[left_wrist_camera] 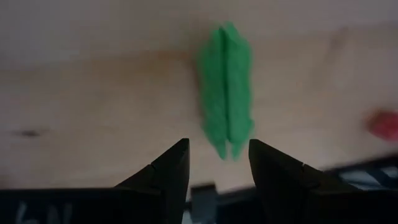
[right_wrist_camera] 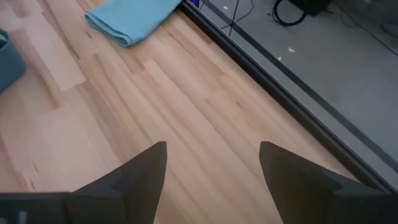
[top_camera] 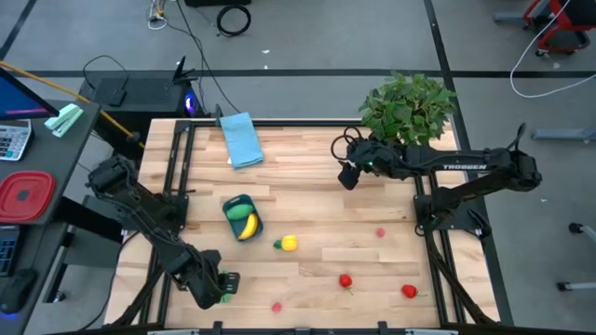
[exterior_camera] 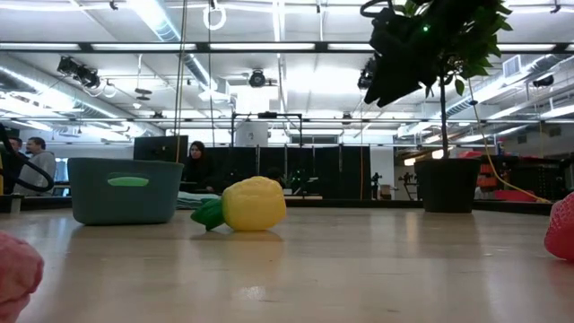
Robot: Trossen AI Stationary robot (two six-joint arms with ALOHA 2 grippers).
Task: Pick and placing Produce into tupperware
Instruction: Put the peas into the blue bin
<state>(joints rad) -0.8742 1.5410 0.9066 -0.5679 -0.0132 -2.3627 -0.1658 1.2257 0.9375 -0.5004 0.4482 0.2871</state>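
The teal tupperware [top_camera: 240, 217] [exterior_camera: 126, 190] stands left of the table's middle with a yellow banana [top_camera: 248, 226] and a green piece [top_camera: 237, 211] inside. A yellow piece with a green stem [top_camera: 287, 244] [exterior_camera: 250, 205] lies on the wood to its right. Tiny red ones [top_camera: 345, 280] [top_camera: 409, 291] lie near the near edge. My left gripper [top_camera: 222, 283] [left_wrist_camera: 217, 155] is low at the near left, open, its fingertips on either side of the end of a green piece [left_wrist_camera: 227, 87] lying on the table. My right gripper [top_camera: 348, 175] [right_wrist_camera: 212, 162] hangs open above the far right.
A light blue cloth [top_camera: 241, 140] [right_wrist_camera: 130, 18] lies at the far edge. A potted plant [top_camera: 407, 107] [exterior_camera: 446, 184] stands at the far right corner. More red pieces [top_camera: 277, 304] [top_camera: 380, 233] dot the wood. People stand in the room beyond the table.
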